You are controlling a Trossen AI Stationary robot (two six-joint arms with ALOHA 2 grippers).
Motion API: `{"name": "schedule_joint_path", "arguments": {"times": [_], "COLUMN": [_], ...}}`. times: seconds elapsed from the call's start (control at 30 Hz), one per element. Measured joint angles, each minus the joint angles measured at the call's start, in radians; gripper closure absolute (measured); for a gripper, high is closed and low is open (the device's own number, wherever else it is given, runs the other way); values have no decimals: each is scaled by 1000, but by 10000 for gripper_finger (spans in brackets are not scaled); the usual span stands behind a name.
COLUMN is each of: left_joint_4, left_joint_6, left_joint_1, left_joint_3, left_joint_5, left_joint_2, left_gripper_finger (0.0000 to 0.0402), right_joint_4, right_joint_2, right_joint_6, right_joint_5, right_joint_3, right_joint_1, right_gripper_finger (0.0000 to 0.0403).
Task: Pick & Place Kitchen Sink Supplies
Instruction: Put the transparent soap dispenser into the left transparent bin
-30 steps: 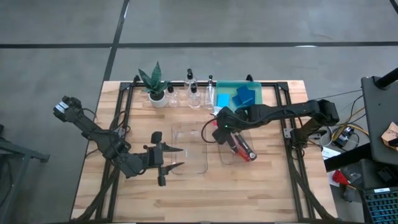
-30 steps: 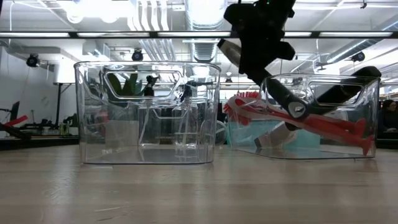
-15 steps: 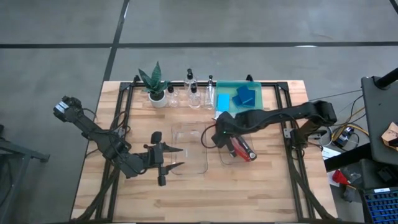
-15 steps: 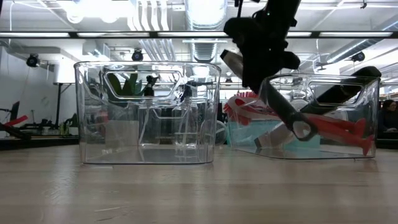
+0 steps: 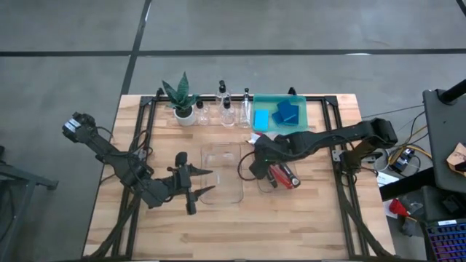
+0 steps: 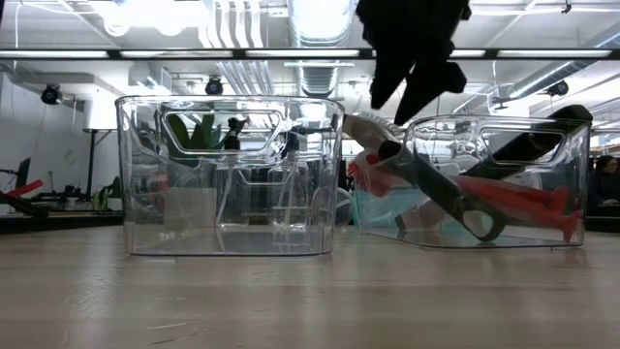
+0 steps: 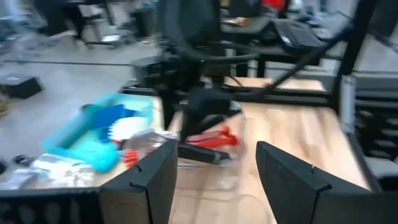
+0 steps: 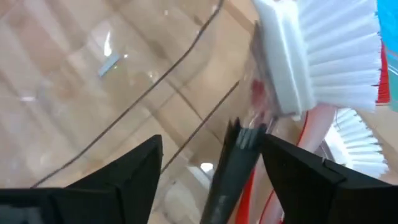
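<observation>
A black-handled brush [image 6: 436,189] with a white head [image 8: 311,56] lies slanted in the right clear bin [image 5: 279,175], over the red brushes [image 6: 523,199]. Its looped handle end is low in the bin and its head is up at the bin's left side. My right gripper [image 5: 256,166] hangs open just above it, touching nothing; in the low view its fingers [image 6: 383,92] end clear of the brush. My left gripper [image 5: 198,186] waits open beside the left clear bin [image 5: 222,173]. Blue sponges [image 5: 285,113] lie in the green tray.
Small clear bottles [image 5: 227,109] and a potted plant [image 5: 182,98] stand along the table's far edge, left of the green tray [image 5: 262,102]. The two clear bins sit side by side mid-table. Bare wood shows toward the near edge.
My right gripper has moved a little toward the table's near edge and opened, letting go of the black-handled brush. The brush has dropped into the right bin: its handle end has sunk onto the red brushes and its head stays up at the bin's left side.
</observation>
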Motion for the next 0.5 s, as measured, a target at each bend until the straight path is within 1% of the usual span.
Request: {"name": "schedule_joint_path", "arguments": {"times": [0.1,0.27,0.37,0.5], "left_joint_4": [0,-1,-9,-117], "left_joint_6": [-29,-148,-154,-186], "left_joint_1": [15,79,129,219], "left_joint_3": [0,0,0,12], "left_joint_5": [-21,-18,-6,5], "left_joint_2": [0,0,-1,-2], "left_gripper_finger": [190,190,190,190], "right_joint_4": [7,24,26,34], "right_joint_2": [-21,-63,-90,-112], "right_joint_6": [-28,-64,-87,-160], "right_joint_5": [7,65,132,241], "right_joint_3": [11,15,15,15], "right_joint_1": [25,86,128,195], "right_gripper_finger": [120,109,106,108]}}
